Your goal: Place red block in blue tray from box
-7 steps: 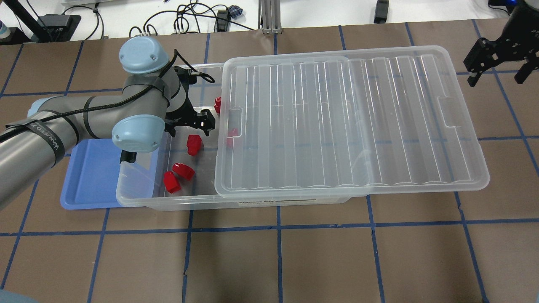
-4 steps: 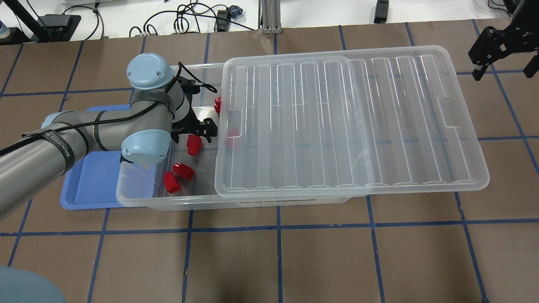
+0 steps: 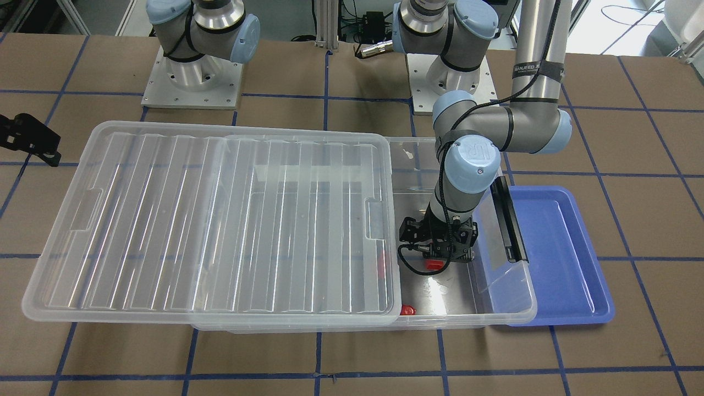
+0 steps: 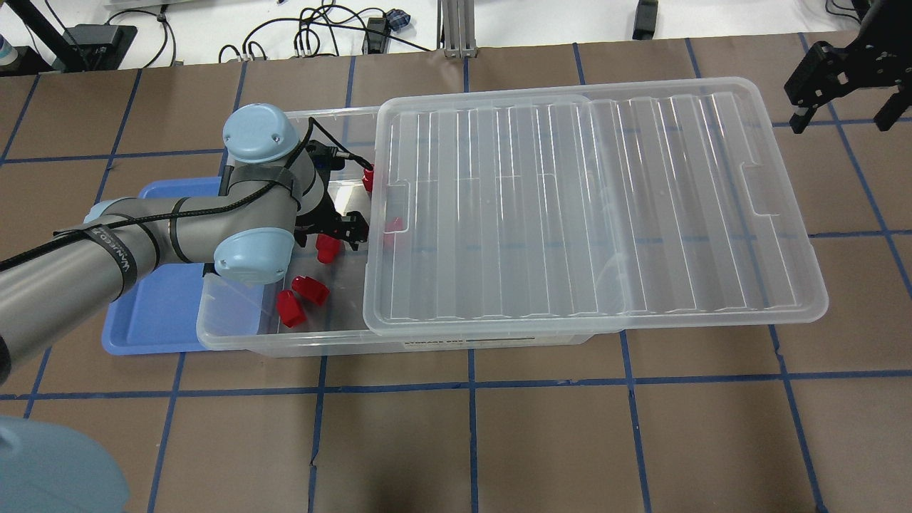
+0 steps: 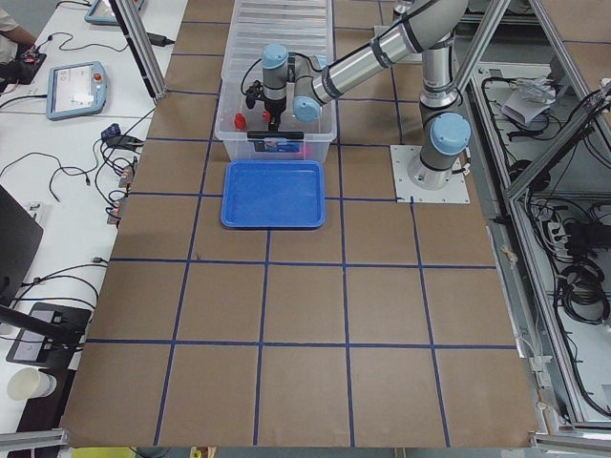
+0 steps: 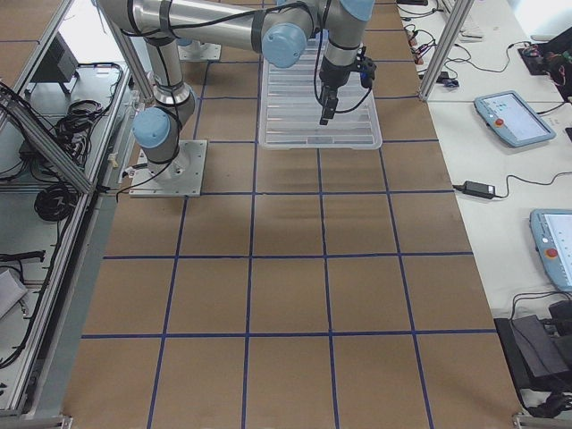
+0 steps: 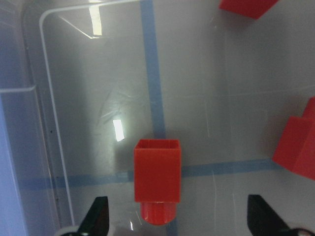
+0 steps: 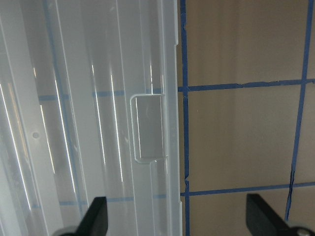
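Observation:
The red block (image 7: 157, 179) lies on the floor of the clear box (image 4: 299, 348), with its round stub toward the camera. It also shows in the overhead view (image 4: 328, 249). My left gripper (image 7: 178, 219) is open, low inside the box, with its fingers on either side of the block and not touching it. In the overhead view the left gripper (image 4: 332, 234) is right over the block. The blue tray (image 4: 153, 320) lies empty against the box's left end. My right gripper (image 4: 844, 107) is open and empty beyond the lid's far right corner.
The ribbed clear lid (image 4: 570, 206) is slid right and covers most of the box. Other red blocks lie in the open end, two near the front wall (image 4: 310, 288) (image 4: 290, 308), one at the back (image 4: 368, 178), one under the lid's edge (image 4: 390, 231). The black latch (image 3: 506, 220) stands between box and tray.
My left gripper has come down around the red block. The right gripper has shifted slightly near the table's far right edge.

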Robot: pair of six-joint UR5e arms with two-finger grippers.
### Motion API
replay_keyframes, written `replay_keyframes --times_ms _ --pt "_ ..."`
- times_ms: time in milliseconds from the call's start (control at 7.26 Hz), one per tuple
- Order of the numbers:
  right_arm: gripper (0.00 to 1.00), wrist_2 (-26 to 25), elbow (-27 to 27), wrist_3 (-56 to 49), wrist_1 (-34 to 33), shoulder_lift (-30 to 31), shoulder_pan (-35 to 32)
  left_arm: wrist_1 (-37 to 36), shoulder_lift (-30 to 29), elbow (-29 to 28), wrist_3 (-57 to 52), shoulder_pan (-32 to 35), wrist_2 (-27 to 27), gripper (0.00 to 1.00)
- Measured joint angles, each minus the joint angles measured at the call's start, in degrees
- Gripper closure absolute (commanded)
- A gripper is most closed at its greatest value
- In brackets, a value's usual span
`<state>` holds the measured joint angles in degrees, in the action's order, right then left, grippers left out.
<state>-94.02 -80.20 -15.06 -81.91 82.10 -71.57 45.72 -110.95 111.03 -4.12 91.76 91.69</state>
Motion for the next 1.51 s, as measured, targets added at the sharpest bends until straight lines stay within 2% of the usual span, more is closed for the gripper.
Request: replay_keyframes --times_ms 138,275,413,551,688,964,1101,1377,1514 --pt "0.0 -0.2 -0.1 0.1 0.3 0.1 0.2 -0.8 -0.7 0.0 -0.1 -0.4 0.0 0.11" --pt "0.0 -0.5 -0.2 0.2 0.6 0.2 0.2 -1.5 -1.2 0.1 -0.1 -1.2 -0.1 0.15" --pt "0.0 -0.5 -0.2 0.3 0.9 0.4 0.3 -1.9 -1.6 0.2 0.1 -1.8 -0.1 0.3" --pt "0.0 -0.4 -0.3 0.3 1.1 0.3 0.3 -2.1 -1.8 0.5 0.4 -2.1 -0.5 0.49" --pt "0.0 -0.4 -0.3 0.4 1.1 0.2 0.3 -2.4 -1.9 0.9 0.6 -2.2 -1.3 0.6" --pt "0.0 -0.6 -0.2 0.5 1.2 0.3 0.3 -3.0 -1.4 0.9 0.3 -2.0 -2.4 0.66" --pt "0.0 -0.6 -0.2 0.5 1.4 0.5 0.3 -3.2 -0.6 0.5 0.1 -1.7 -2.4 0.74" --pt "0.0 -0.5 -0.2 0.5 1.5 0.7 0.2 -2.4 1.7 -0.8 0.0 -1.2 -2.3 0.75" --pt "0.0 -0.4 -0.2 0.5 1.5 0.7 0.2 -1.1 3.3 -1.3 0.1 -1.2 -2.4 0.87"
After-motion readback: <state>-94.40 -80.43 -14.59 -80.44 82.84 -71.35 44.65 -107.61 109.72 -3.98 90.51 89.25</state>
